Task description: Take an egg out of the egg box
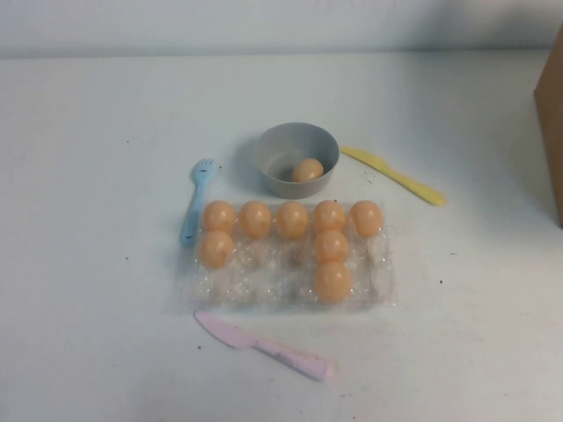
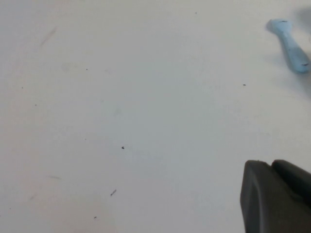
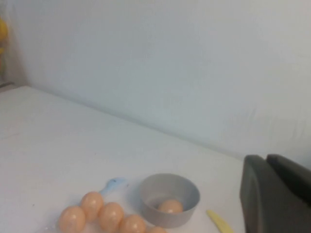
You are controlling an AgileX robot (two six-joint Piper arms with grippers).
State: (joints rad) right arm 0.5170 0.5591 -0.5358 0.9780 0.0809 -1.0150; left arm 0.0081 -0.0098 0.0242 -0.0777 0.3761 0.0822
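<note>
The clear plastic egg box lies in the middle of the table in the high view and holds several peach-orange eggs, such as one in its near row. One more egg lies in the grey bowl behind the box. Neither arm shows in the high view. My left gripper is shut and empty, over bare table left of the blue fork. My right gripper is shut and empty, held well above the table, back from the bowl and the eggs.
A blue fork lies left of the box, a yellow knife right of the bowl, and a pink knife in front of the box. A brown box stands at the right edge.
</note>
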